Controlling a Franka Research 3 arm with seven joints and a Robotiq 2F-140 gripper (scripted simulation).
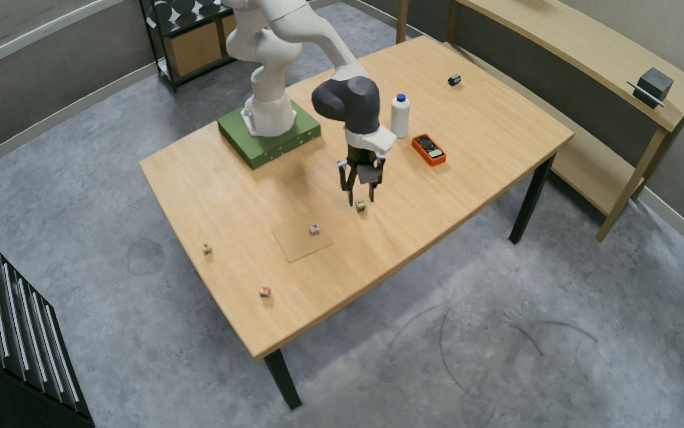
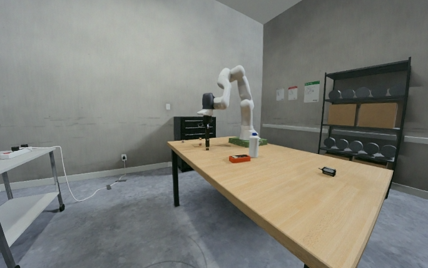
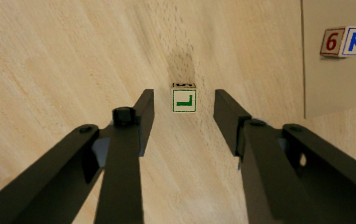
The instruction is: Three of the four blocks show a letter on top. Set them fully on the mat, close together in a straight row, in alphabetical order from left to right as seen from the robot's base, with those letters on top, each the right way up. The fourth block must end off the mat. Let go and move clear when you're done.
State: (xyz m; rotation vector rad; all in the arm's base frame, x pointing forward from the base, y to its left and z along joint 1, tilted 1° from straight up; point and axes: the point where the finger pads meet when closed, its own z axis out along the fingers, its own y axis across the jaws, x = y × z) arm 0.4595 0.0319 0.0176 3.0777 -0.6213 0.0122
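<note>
A small block with a green L on top [image 1: 360, 205] [image 3: 184, 100] lies on the wooden table, just right of the tan mat [image 1: 297, 244] [image 3: 327, 85]. My gripper [image 1: 361, 200] [image 2: 207, 148] [image 3: 184, 103] hangs low over this block, partly open, with a finger on either side and a clear gap to each. A block with a blue letter on top and a red 6 on its side [image 1: 314, 229] [image 3: 339, 42] stands on the mat. Two more blocks lie off the mat: one [image 1: 207, 248] at the left and one with red marks [image 1: 264, 291] near the front edge.
A white bottle with a blue cap [image 1: 400, 116] [image 2: 253, 144] and an orange meter [image 1: 428, 149] [image 2: 239, 158] stand behind the gripper. The green robot base [image 1: 268, 133] is at the back. A small black object [image 1: 453, 79] lies far right.
</note>
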